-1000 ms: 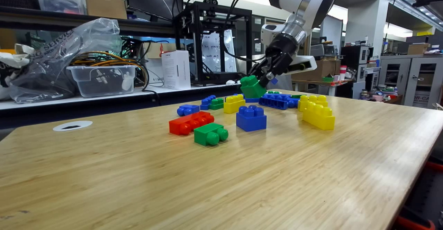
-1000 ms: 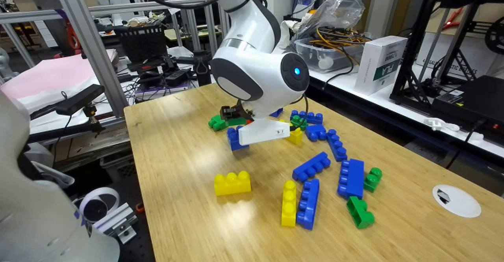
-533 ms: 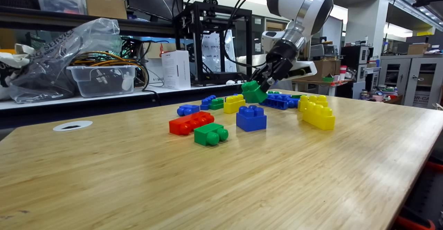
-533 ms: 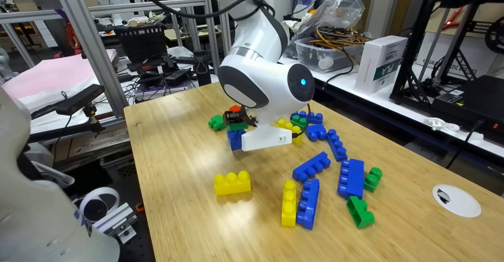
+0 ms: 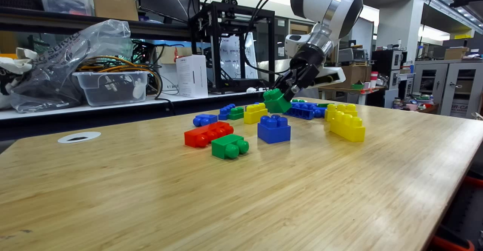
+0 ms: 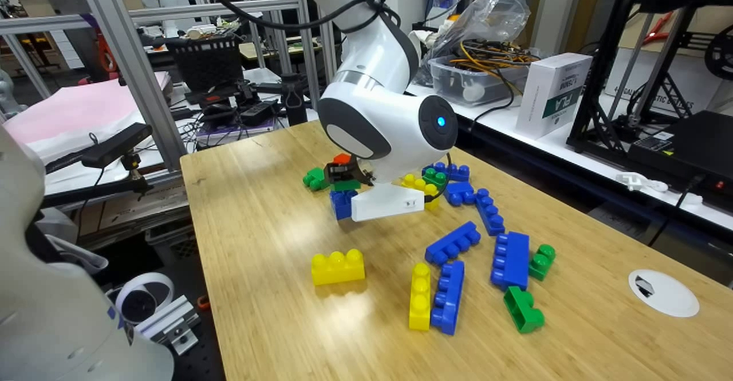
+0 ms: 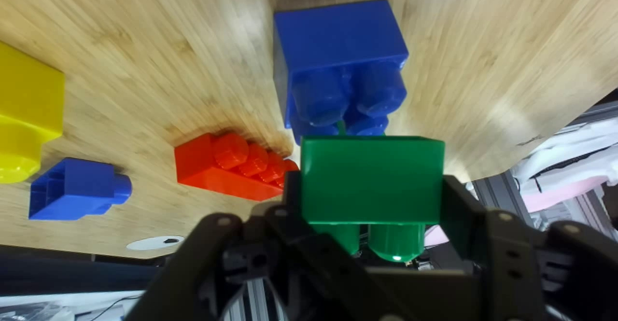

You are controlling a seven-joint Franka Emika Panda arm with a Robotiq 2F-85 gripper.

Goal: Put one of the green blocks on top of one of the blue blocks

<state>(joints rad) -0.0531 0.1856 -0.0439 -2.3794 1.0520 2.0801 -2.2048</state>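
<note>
Well, the gripper's (image 7: 372,189) jaws clamp the green block (image 5: 276,102) aloft; seating it on the blue block (image 5: 274,133) seems left.

In the wrist view the held block (image 7: 372,178) sits in the gripper (image 7: 372,188), right of centre. In both exterior views it appears just above the lower block (image 5: 274,134); contact cannot be told. In an exterior view, bricks (image 5: 205,133) lie left and right of the lower block on the table (image 5: 211,202); behind, at left, a tub (image 5: 109,99) stands left of a box (image 5: 192,76).
</note>
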